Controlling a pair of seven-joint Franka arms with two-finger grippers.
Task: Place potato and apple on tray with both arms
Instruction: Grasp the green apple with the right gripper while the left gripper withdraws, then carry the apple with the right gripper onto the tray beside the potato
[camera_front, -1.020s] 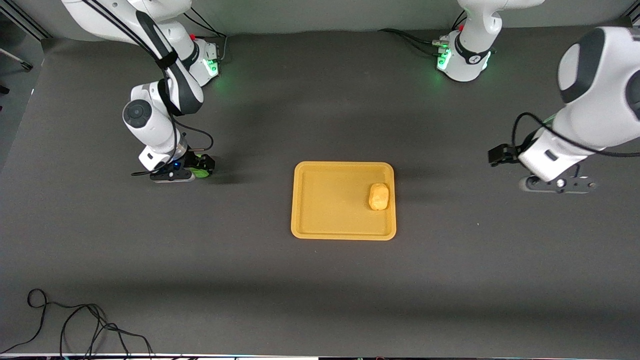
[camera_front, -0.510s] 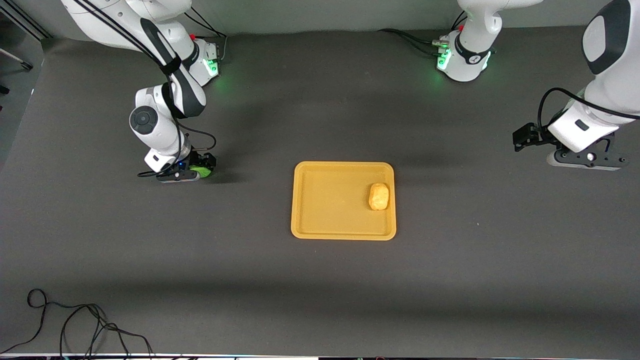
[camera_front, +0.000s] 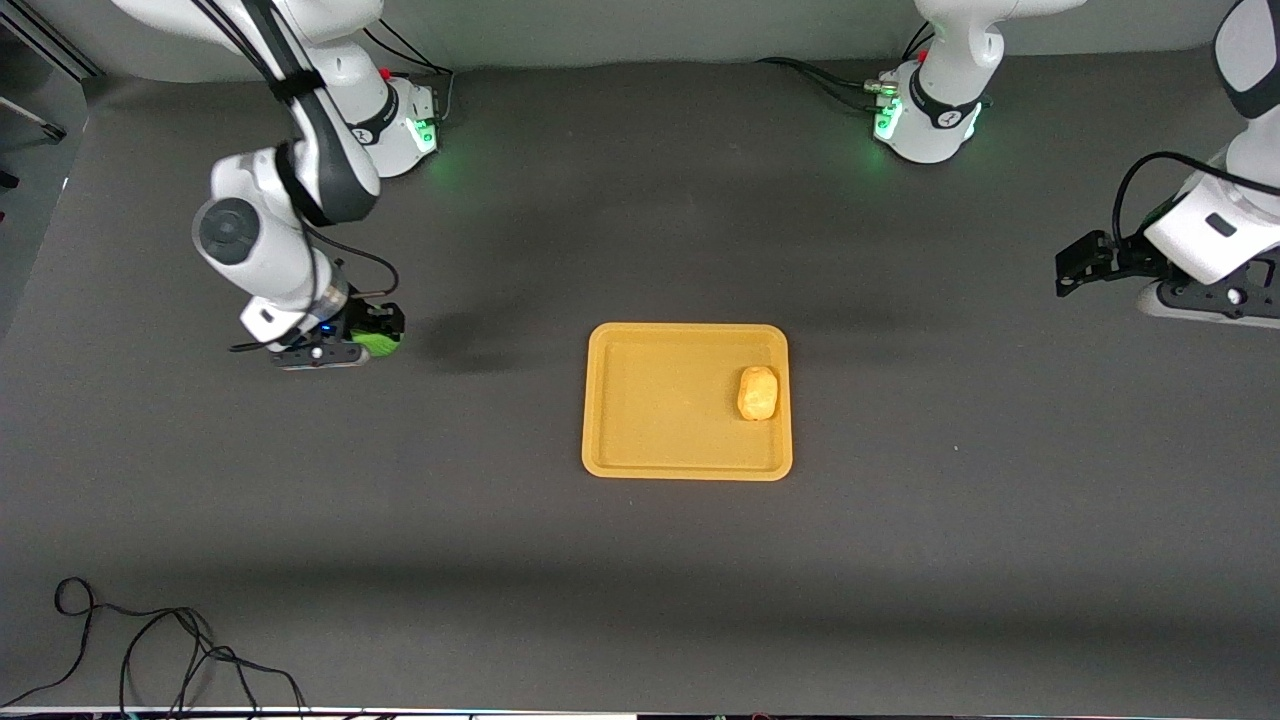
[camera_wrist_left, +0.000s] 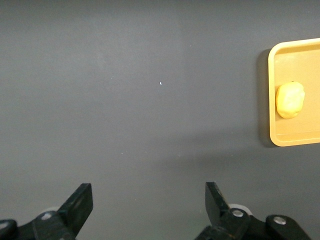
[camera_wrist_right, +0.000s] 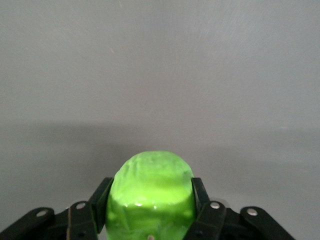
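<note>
No readable text, labels, brands, numbers or signs anywhere. Small dark marks on white arm bases too small to make out.

arms: two
grippers: two, the right gripper (camera_front: 372, 343) and the left gripper (camera_wrist_left: 147, 207)
tray (camera_front: 640, 400): one
potato (camera_front: 757, 392): one
apple (camera_wrist_right: 152, 192): one
loose cable (camera_front: 150, 650): one, at the table corner nearest the front camera, right arm's end
</note>
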